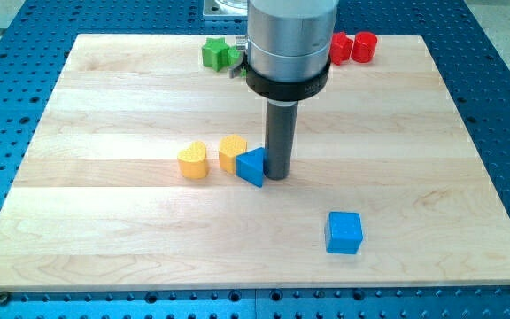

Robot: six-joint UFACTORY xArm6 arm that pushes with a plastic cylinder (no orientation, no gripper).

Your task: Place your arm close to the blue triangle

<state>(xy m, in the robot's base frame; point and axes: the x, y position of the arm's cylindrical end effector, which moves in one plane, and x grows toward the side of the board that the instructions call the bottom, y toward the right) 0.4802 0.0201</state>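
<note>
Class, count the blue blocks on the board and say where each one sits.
2. The blue triangle lies mid-board, just left of my tip and beside a yellow block. The blue cube sits toward the bottom right. The arm could hide more.

Single view, high and front-on, angled down, whole board (pixel 104 106) framed

Pale wooden board (pixel 104 221) of glued planks, grain running across the view, edges narrowing toward the view's top. Laid on a blue metal table (pixel 7 133) drilled with a regular grid of small holes, showing on all four sides of the board. Grey metal fixture (pixel 224 7) at the view's top edge, partly cut off. Even, bright light from above; soft, short shadows. No walls or windows in view; grey floor at the top corners.
</note>
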